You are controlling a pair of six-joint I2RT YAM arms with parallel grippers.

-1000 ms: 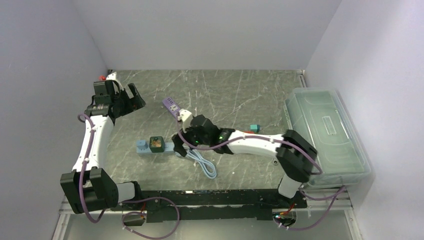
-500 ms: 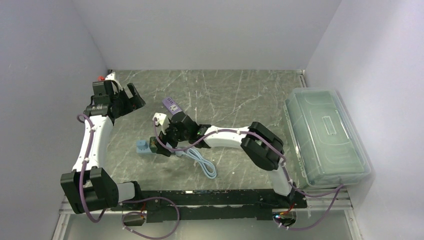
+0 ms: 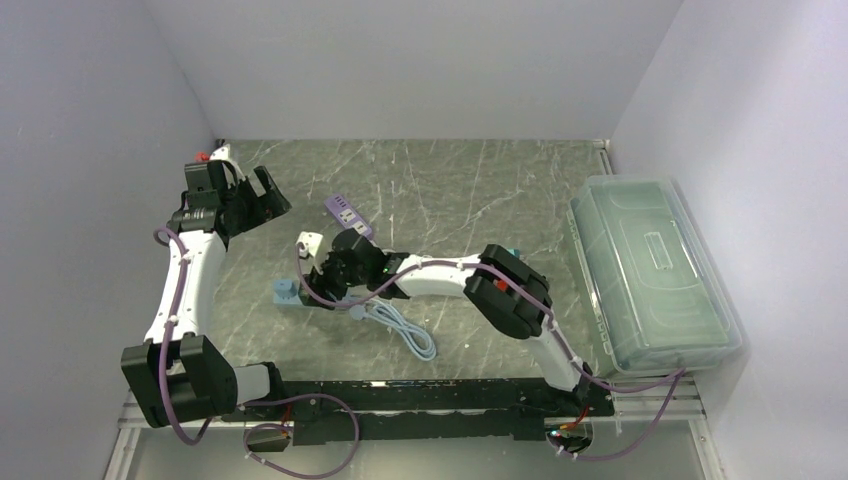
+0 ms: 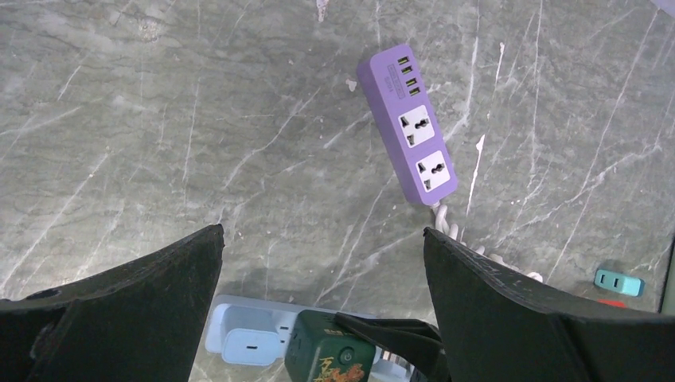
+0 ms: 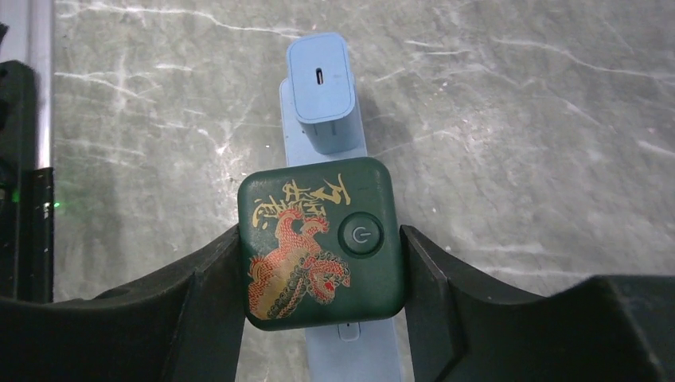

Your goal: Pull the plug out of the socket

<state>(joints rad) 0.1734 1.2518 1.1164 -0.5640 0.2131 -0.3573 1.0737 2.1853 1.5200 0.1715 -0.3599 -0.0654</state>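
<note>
The plug (image 5: pixel 318 243) is a dark green square block with a gold and red dragon and a round power button. It sits plugged into a pale blue socket strip (image 5: pixel 354 354), beside a small blue charger (image 5: pixel 321 91). My right gripper (image 5: pixel 318 239) reaches over the strip, its two black fingers (image 5: pixel 211 278) pressed against the plug's left and right sides. In the top view the right gripper (image 3: pixel 330 275) covers most of the plug on the strip (image 3: pixel 288 295). My left gripper (image 3: pixel 262 197) hangs open at the back left, above the table, with bare table below it.
A purple power strip (image 4: pixel 410 127) lies on the marble table behind the blue one. A coiled white cable (image 3: pixel 405 330) runs from the blue strip toward the near edge. A small teal adapter (image 4: pixel 618 282) lies to the right. A clear lidded box (image 3: pixel 650 270) fills the right side.
My right arm swung left from the table's middle onto the blue strip, and its fingers closed in from wide open onto the green plug. The left arm stayed still.
</note>
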